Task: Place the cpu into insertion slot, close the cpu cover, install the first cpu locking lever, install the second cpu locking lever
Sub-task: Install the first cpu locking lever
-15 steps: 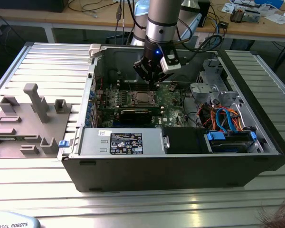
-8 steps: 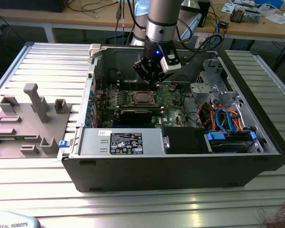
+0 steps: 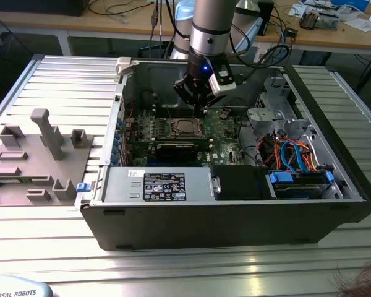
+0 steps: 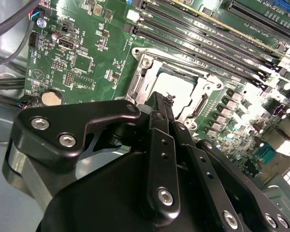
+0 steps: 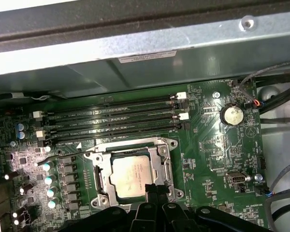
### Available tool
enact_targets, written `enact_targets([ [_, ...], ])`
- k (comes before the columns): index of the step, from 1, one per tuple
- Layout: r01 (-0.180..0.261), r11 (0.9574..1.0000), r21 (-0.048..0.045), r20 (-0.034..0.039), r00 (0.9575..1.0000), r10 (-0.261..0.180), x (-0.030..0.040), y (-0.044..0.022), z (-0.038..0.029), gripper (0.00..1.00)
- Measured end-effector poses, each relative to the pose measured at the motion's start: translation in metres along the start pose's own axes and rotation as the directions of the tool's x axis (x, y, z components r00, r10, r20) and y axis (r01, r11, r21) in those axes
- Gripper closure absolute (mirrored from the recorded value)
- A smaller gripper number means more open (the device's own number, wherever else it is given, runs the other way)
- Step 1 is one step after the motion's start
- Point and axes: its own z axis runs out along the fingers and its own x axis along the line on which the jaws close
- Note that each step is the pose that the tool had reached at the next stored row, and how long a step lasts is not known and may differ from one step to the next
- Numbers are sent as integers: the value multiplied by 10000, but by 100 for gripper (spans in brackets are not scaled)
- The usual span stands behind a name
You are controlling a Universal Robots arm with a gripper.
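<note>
Open computer case [image 3: 235, 216] lying on a slatted metal surface [image 3: 173, 272], with the arm reaching down into it. The gripper [image 3: 201, 106] hangs just above the green board, at one edge of the insertion slot [image 5: 102, 180]. The cpu [image 5: 129, 175] lies flat in that slot, its dull silver top showing through the window of the cpu cover [image 5: 160, 166]. The cover lies flat over the chip. In the second wrist view the fingers [image 4: 157, 121] are pressed together with nothing visible between them, and their tips are just beside the cover's rim. The long memory slots [image 5: 111, 121] run along the far side of the socket. A grey parts fixture [image 3: 37, 154] rests outside the case, toward the exterior view's left.
</note>
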Motion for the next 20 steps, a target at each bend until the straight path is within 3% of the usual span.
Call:
enact_targets([
  [20,217,9998,5,7,9998,-217,0,0,0,89],
])
